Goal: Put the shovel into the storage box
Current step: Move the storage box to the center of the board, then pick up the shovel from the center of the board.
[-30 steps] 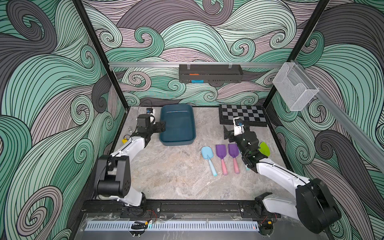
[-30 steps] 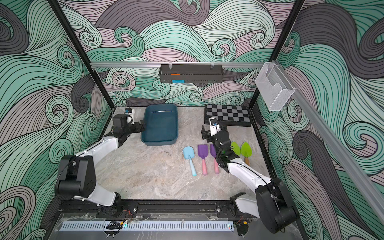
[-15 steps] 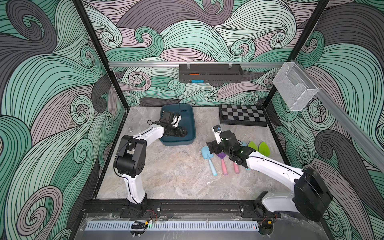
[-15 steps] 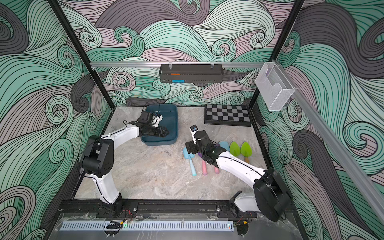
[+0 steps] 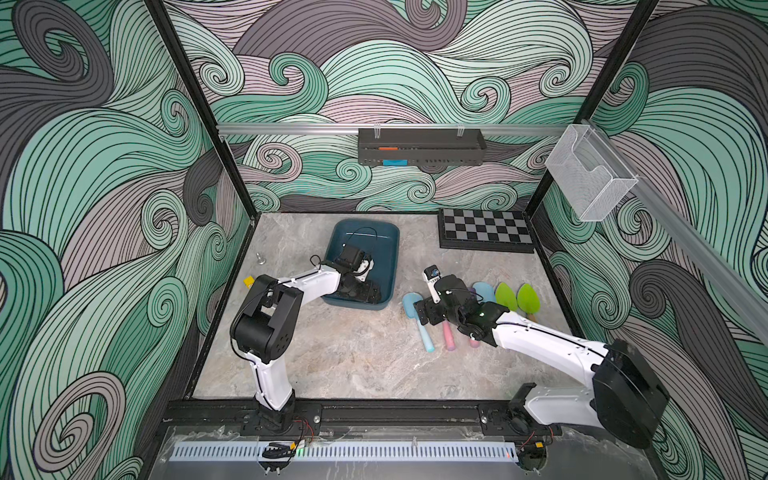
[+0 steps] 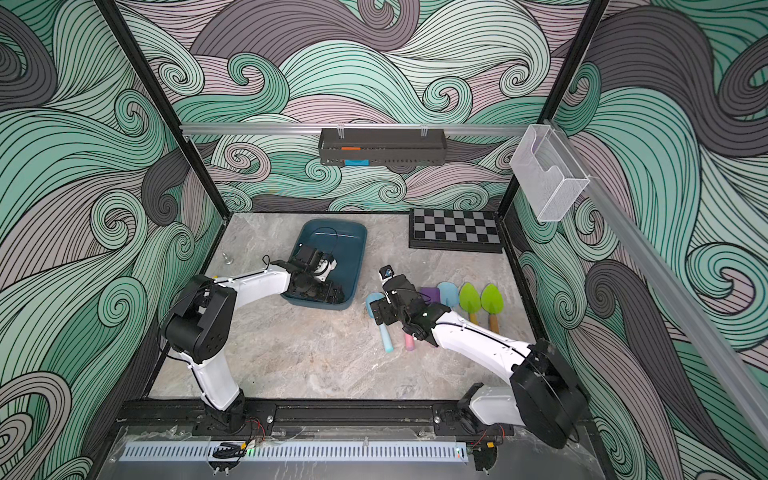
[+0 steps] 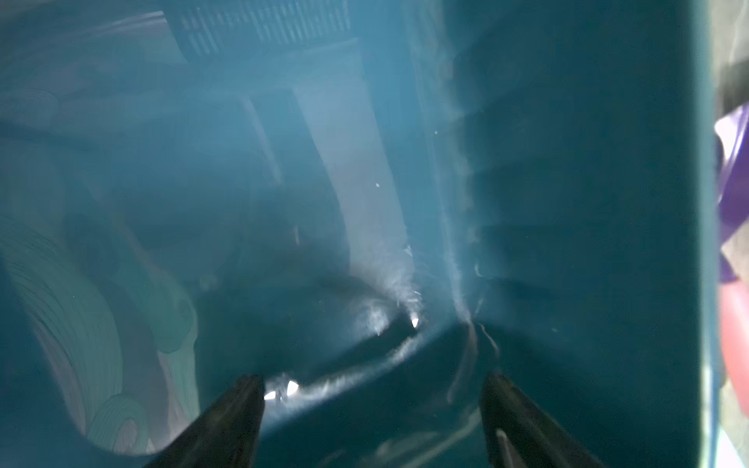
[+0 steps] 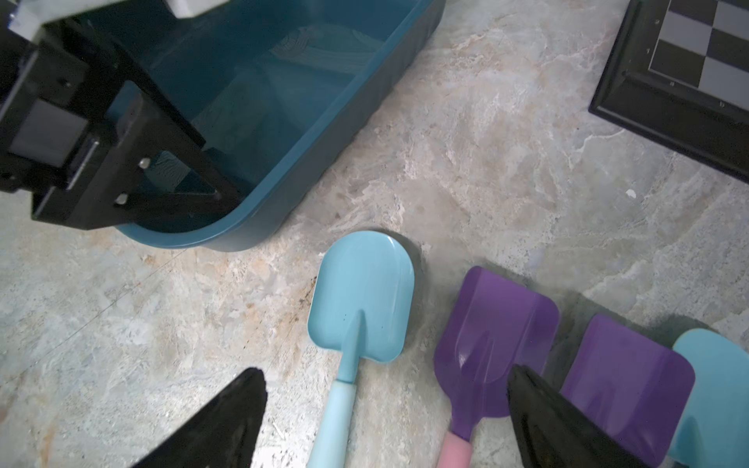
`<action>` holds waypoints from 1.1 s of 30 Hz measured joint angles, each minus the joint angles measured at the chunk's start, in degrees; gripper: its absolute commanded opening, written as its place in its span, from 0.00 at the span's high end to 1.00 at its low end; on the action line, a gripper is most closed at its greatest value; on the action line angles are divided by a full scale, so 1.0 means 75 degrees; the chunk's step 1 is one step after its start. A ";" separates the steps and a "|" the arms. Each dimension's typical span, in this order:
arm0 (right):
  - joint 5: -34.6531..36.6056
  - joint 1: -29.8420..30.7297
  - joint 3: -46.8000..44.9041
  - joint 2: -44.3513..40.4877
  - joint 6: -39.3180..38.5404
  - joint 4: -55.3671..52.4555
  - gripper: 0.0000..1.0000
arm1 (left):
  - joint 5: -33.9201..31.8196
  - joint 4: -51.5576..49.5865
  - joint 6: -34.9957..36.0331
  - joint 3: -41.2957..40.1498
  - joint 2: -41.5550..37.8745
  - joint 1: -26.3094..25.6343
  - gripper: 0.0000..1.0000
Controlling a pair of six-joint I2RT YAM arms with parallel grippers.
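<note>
The right end effector (image 8: 385, 377), released, straddles the handle of the light blue shovel (image 8: 360, 295) on the desk (image 8: 486, 162), near the storage box (image 8: 336, 142). The left end effector (image 7: 371, 380), also released, sits inside the box. Risks: closing may snag the adjacent purple shovel (image 8: 498, 320), and the occupied box invites collision at delivery.

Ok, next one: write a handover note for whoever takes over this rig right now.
Left gripper: open, empty, inside the storage box, at its near end.
Right gripper: open, empty, over the handle of the light blue shovel nearest the box.
The other shovels lie in a row on the table beside it; none in the box.
Done: nothing placed yet.
Left: grip a shovel, drop it in the box.
</note>
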 measured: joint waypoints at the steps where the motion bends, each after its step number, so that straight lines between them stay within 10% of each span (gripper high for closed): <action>1: 0.0000 0.0050 -0.0061 -0.0067 0.0070 -0.0070 0.04 | -0.0026 0.0003 -0.0047 -0.0090 -0.0087 -0.0070 0.12; 14: 0.0023 0.0784 -0.0731 -0.0271 0.0909 -0.0676 0.04 | -0.0326 -0.0041 -0.0679 -0.0720 -0.0612 -0.1378 0.12; 33: -0.0323 0.1067 -0.0731 0.0924 0.1443 -0.0595 0.35 | -0.2244 -0.0038 -0.1306 -0.0472 -0.2177 -0.1524 0.05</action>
